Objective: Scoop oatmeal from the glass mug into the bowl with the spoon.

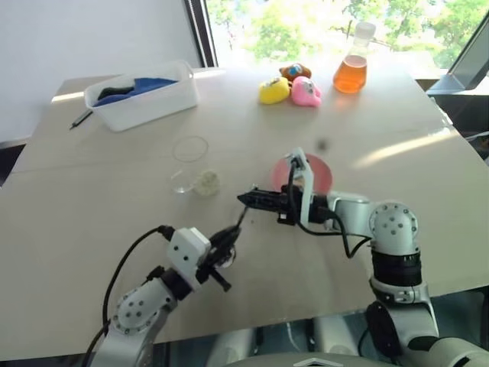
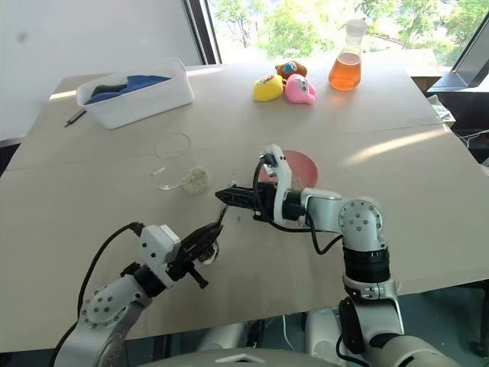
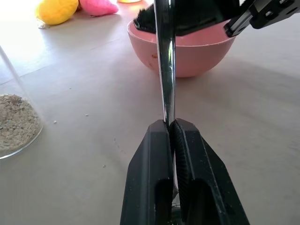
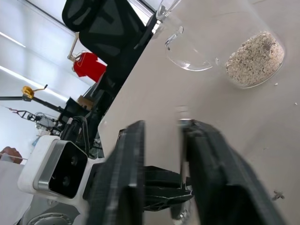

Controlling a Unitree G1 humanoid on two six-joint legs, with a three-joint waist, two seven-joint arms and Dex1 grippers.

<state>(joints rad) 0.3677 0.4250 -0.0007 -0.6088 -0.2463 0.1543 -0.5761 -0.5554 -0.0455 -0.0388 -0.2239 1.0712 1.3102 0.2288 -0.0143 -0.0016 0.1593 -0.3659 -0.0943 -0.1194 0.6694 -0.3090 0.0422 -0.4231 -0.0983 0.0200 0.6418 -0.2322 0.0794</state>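
My left gripper (image 1: 229,238) is shut on the spoon (image 3: 165,70), low on its slim silver handle, which rises between the pads. My right gripper (image 1: 250,199) reaches in level from the right and closes on the handle's upper end. Its fingers (image 4: 211,159) look blurred, with the handle against one of them. The pink bowl (image 1: 319,174) sits just behind the right gripper. The glass mug (image 1: 186,182) stands left of both grippers, apart from them. The oatmeal (image 4: 255,58) lies inside it as a pale heap.
A white tub (image 1: 141,95) with blue cloth sits at the far left, a dark pen (image 1: 80,118) beside it. The clear ring (image 1: 190,147) above the oatmeal is the mug's rim. Yellow (image 1: 273,90) and pink (image 1: 306,92) toys and an orange flask (image 1: 351,70) stand at the far edge.
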